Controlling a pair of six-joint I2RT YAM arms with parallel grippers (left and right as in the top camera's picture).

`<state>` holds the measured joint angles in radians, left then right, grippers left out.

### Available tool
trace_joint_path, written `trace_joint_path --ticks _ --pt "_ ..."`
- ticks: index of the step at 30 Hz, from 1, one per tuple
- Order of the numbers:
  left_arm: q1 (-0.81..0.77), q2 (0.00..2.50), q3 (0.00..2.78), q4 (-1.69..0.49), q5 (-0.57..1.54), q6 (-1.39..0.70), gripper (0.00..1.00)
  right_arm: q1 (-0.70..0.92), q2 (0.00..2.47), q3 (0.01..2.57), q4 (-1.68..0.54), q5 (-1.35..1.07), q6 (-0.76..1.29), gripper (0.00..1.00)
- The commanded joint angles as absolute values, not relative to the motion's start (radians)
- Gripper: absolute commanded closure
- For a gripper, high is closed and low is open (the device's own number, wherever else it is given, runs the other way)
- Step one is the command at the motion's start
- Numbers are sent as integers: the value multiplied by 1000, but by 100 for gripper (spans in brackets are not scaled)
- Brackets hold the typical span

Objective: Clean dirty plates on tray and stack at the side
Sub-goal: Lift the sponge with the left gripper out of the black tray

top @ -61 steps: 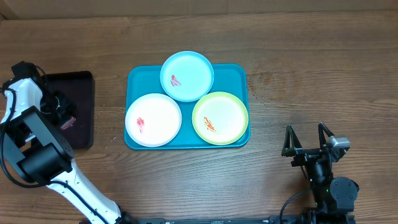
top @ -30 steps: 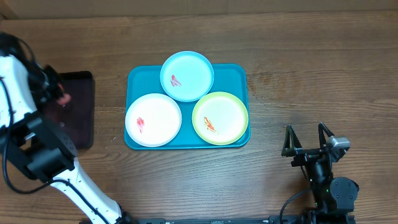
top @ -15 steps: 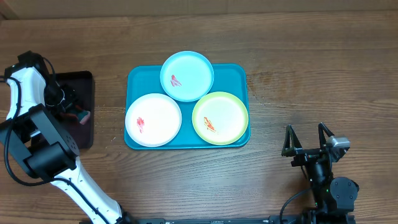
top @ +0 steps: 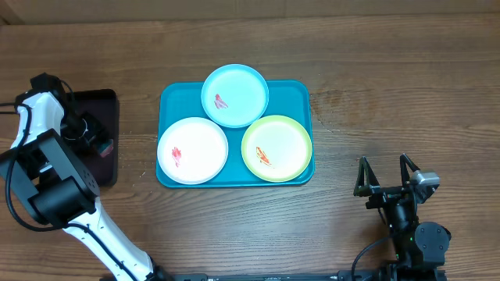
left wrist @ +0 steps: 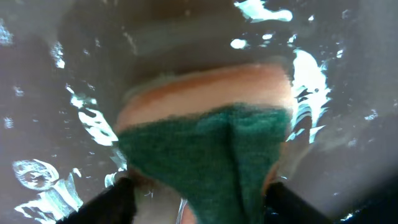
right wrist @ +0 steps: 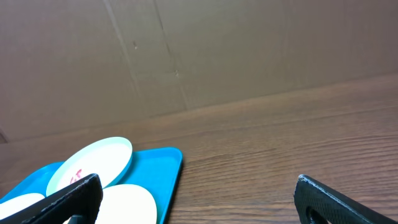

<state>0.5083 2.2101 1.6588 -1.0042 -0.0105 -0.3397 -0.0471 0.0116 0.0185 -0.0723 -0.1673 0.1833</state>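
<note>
Jaws of the left gripper were clamped on a sponge, green scouring face over an orange body, above the glossy black tray at the counter's left edge. Right of it lay the turquoise tray, holding all three plates. The white plate sat at its near left with a red smear left of centre. The light blue plate overhung the far rim, also marked red. The yellow-green plate sat at near right, streaked orange-red. Well apart at far right, the right gripper rested with jaws spread, holding nothing.
</note>
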Motion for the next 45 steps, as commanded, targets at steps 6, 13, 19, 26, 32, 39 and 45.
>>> trace_joint_path --ticks 6,13,19,26,32,39,45 --pt "510 2203 1655 -1011 -6 -363 96 -54 3 8 -69 -157 187 0" --pt "510 2202 1865 -1170 -96 -344 96 -54 3 8 -69 -157 187 0" --pt "510 2202 2173 -1383 -70 -337 96 -54 3 8 -69 -157 187 0" --pt "510 2202 2474 -1567 36 -336 96 -54 3 8 -69 -157 187 0" --pt "509 2205 2372 -1554 -22 -299 96 -54 3 8 -69 -157 187 0" --pt "513 2205 1959 -1267 -140 -299 96 -54 3 8 -69 -157 187 0" --pt "517 2186 2050 -1327 -320 -327 96 -54 3 8 -69 -157 187 0"
